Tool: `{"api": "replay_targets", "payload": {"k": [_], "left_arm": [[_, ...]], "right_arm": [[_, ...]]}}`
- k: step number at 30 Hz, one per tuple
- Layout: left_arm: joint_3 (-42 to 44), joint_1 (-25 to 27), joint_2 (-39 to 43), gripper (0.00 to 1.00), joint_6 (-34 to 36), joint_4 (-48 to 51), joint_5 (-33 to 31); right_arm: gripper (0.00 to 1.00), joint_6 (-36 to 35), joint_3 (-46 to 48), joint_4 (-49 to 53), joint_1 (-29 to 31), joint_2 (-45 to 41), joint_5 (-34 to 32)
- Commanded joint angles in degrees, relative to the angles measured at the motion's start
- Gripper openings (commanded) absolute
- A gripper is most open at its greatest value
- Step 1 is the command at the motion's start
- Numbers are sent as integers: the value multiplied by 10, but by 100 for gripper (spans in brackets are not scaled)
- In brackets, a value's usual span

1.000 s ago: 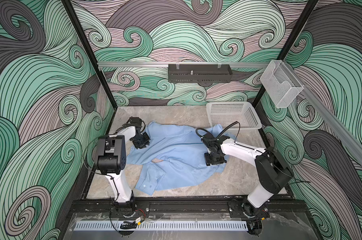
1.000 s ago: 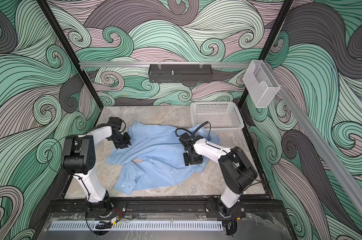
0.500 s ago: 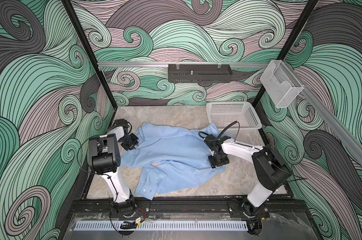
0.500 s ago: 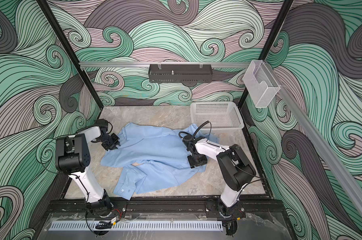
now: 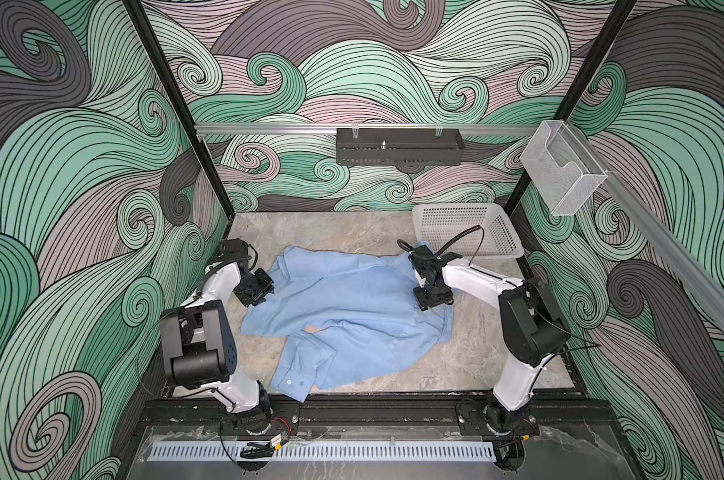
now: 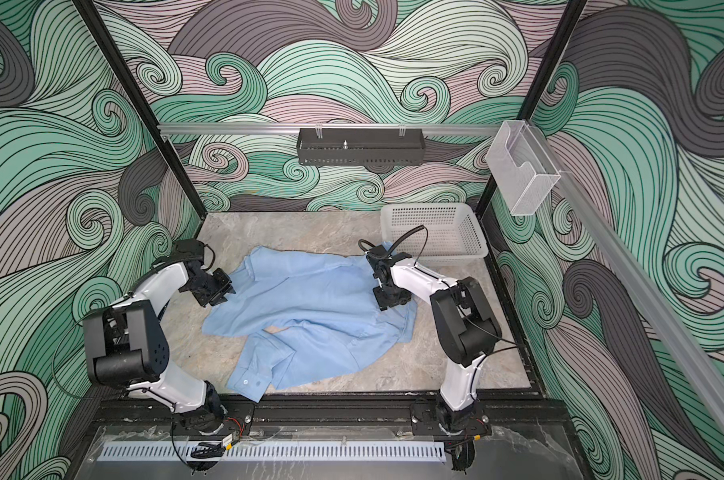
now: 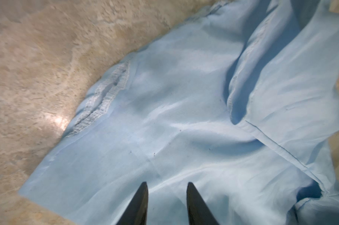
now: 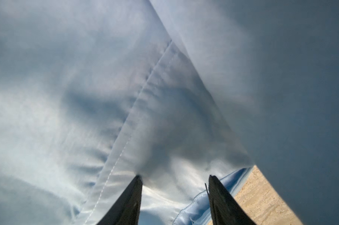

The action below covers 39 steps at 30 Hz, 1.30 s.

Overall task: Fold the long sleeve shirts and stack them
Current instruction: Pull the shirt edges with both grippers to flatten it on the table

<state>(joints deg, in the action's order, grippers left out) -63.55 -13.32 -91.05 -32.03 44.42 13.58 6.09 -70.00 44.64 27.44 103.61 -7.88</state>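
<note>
**Surface and room.** The surface (image 5: 343, 232) is a grey, marbled slab, enclosed by walls (image 5: 82, 166) papered with green, mauve and grey swirls. A metal rail (image 5: 269, 128) crosses the 12 o'clock wall and carries a black tray (image 5: 397, 145). A clear holder (image 5: 560, 174) hangs on the wall at 2 o'clock. A white perforated basket (image 5: 456, 206) stands in the 1 o'clock corner of the surface.

**Task item.** One light blue shirt (image 5: 352, 316) lies crumpled and unfolded across the middle of the surface, seen in both top views. One sleeve trails toward 7 o'clock, ending in a buttoned cuff (image 5: 291, 380) at the front edge. The shirt is outside the basket, and its 1 o'clock corner lies just beside it.

**Claws.** The left claw (image 5: 262, 291) sits at the shirt's 9 o'clock edge and the right claw (image 5: 433, 299) on its 3 o'clock side.

**View differences.**
- Left wrist view only:
  - The left claw (image 7: 165, 184) is released, its fingers parted over the cloth with nothing pinched.
  - A pale stitched strip (image 7: 104, 97) runs along the shirt's edge against bare surface.
- Right wrist view only:
  - The right claw (image 8: 174, 177) has its fingers spread, and cloth puckers at one fingertip.
  - A sewn seam (image 8: 137, 101) runs toward the claw.
  - Whether the claw is gripping the cloth cannot be told.
- Neither wrist view shows the basket, the rail or the walls.
</note>
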Motion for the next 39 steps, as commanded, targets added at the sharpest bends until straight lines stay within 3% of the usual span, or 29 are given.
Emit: {"api": "replay_targets", "payload": {"k": [1, 4, 10, 15, 23, 30, 39], "left_arm": [[-23, 4, -22, 37, 10, 2, 39], [-71, 37, -66, 35, 3, -2, 41], [-128, 91, -153, 35, 15, 27, 19], [-141, 91, -206, 35, 25, 41, 0], [-202, 82, -284, 37, 32, 84, -35], [-276, 61, -339, 40, 57, 140, -51], [-249, 66, -350, 42, 61, 128, 1]], "right_arm": [[56, 22, -3, -26, 31, -50, 65], [60, 146, 10, -29, 67, -91, 82], [64, 429, 163, -100, 138, -212, 6], [71, 518, 228, -97, 134, -209, -18], [67, 497, 246, -134, 66, -110, 5], [64, 375, 176, -108, -32, -68, -45], [61, 198, -3, -90, -51, 64, -6]]}}
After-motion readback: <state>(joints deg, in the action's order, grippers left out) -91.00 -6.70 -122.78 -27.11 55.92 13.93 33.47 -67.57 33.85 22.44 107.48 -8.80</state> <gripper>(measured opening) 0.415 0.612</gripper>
